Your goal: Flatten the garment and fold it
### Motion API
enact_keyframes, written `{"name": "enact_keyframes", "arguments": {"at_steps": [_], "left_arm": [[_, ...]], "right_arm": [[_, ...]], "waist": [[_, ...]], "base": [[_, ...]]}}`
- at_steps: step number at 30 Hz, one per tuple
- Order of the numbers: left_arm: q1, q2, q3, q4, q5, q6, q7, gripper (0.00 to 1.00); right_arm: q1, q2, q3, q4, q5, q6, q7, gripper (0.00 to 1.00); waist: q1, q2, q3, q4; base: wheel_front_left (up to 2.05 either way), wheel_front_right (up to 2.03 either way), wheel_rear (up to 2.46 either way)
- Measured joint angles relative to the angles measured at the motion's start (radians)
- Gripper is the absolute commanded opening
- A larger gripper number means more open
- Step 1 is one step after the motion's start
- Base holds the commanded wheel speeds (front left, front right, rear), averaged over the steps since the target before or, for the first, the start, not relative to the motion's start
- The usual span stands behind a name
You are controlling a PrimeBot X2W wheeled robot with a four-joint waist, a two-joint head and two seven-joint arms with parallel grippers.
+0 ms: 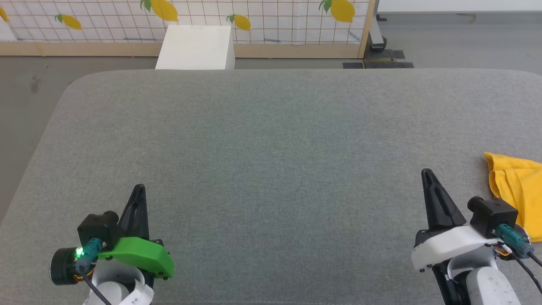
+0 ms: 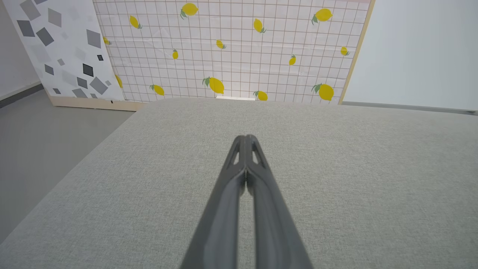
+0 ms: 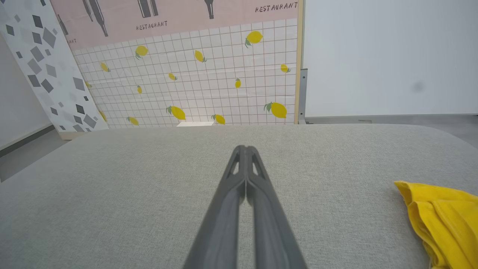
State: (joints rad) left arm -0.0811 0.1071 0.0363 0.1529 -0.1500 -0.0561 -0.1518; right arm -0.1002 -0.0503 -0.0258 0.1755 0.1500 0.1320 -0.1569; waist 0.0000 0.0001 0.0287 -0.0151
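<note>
Toward the table's (image 1: 271,140) right edge, garment (image 1: 518,190) lies bunched; left gripper (image 1: 139,188) and right gripper (image 1: 425,173) closed, empty; a careless pull may drag it off.

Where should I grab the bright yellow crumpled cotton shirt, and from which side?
Probably pinch the pointed corner of the bright yellow cotton shirt, approaching from its left with the right end effector: that corner juts out flat on the grey fabric surface, nearest that arm.

text: "RESTAURANT" | on: pink wall panel (image 3: 179,15) | count: twice legible
</note>
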Motion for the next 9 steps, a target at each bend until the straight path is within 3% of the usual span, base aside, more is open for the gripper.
{"name": "enact_keyframes", "arguments": {"at_steps": [9], "left_arm": [[0.013,-0.005,-0.005,-0.017,0.010,0.006,0.019,0.00]], "right_arm": [[0.014,0.000,0.003,-0.020,-0.019,0.000,0.018,0.00]], "waist": [[0.0000,0.0000,-0.003,0.002]], "base": [[0.00,0.00,0.00]]}}
